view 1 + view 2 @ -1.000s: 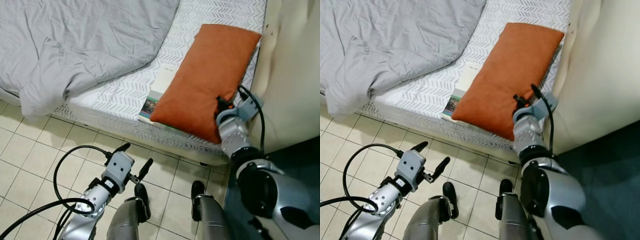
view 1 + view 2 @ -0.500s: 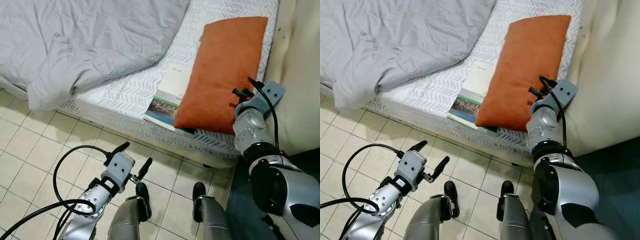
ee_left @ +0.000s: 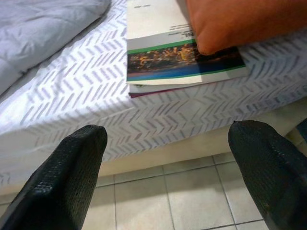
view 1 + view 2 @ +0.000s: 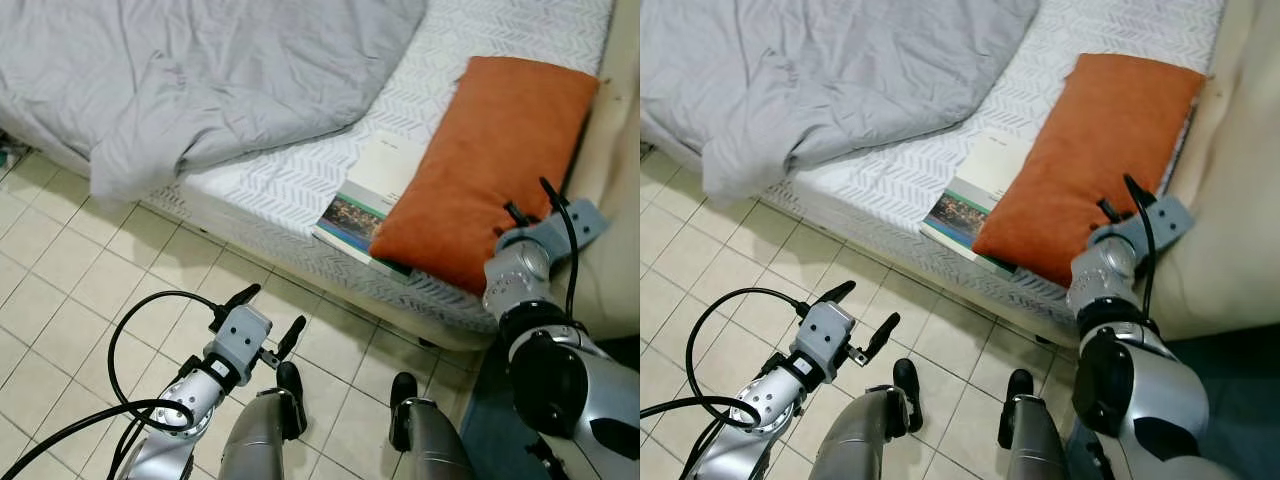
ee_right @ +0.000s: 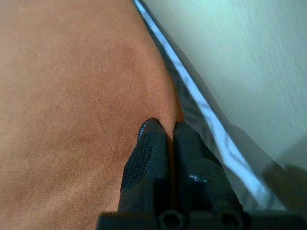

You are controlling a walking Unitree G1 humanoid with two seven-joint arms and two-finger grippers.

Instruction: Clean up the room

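We're in a bedroom — a low bed (image 4: pixel 300 190) with a chevron-patterned sheet, a rumpled grey duvet (image 4: pixel 200 70) spread across it, an orange pillow (image 4: pixel 490 165) near the pale wall (image 4: pixel 620 200), a magazine (image 4: pixel 365 195) on the mattress edge — and cream floor tiles (image 4: pixel 70 290) below.

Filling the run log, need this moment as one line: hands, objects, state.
right hand: shut, at orange pillow edge | left hand: open, over floor tiles | pillow overlaps book on bed | grey duvet rumpled

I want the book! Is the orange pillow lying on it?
Touching. The left wrist view shows the orange pillow resting on the book, covering its corner.
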